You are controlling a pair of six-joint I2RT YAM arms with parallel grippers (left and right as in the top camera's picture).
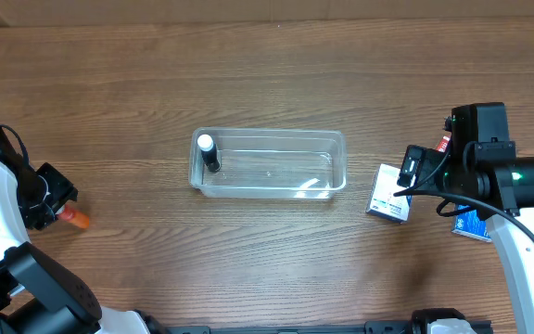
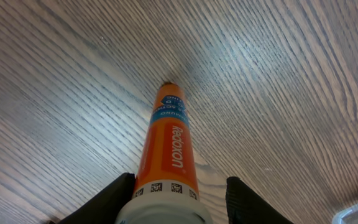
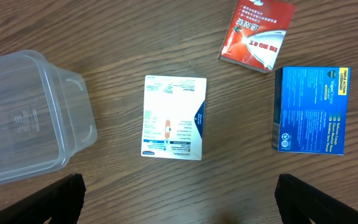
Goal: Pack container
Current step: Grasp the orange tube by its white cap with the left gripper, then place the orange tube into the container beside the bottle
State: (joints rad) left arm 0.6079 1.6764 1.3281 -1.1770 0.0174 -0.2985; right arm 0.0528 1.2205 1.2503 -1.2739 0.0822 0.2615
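- Overhead: container (image 1: 267, 165) sits mid-table, long side running left to right, well apart from the left gripper (image 2: 180, 202) and nearer the right gripper (image 3: 179, 202).
- Container is a clear plastic tub, shallow and rectangular, with rounded corners and a rimmed edge. A small dark bottle (image 1: 209, 154) with a white cap sits at its left end.
- Left wrist: fingers (image 2: 114, 199) flank an orange tube (image 2: 166, 146) closely. The tube has a blue band and a white cap, and its far tip touches the table (image 1: 267, 74). I cannot tell whether the jaws are actually clamped on it.
- Right wrist: the right gripper's jaws are spread wide and hold nothing, hanging over bare wood just below a flat white carton (image 3: 174, 117).
- The tub's rounded corner is just left of that carton, not touching it.
- A glossy red carton (image 3: 258, 34) and a blue carton (image 3: 311, 110) lie flat to the right of the white one, all apart from each other.
- The table is dark wood-grain laminate with a matte finish.
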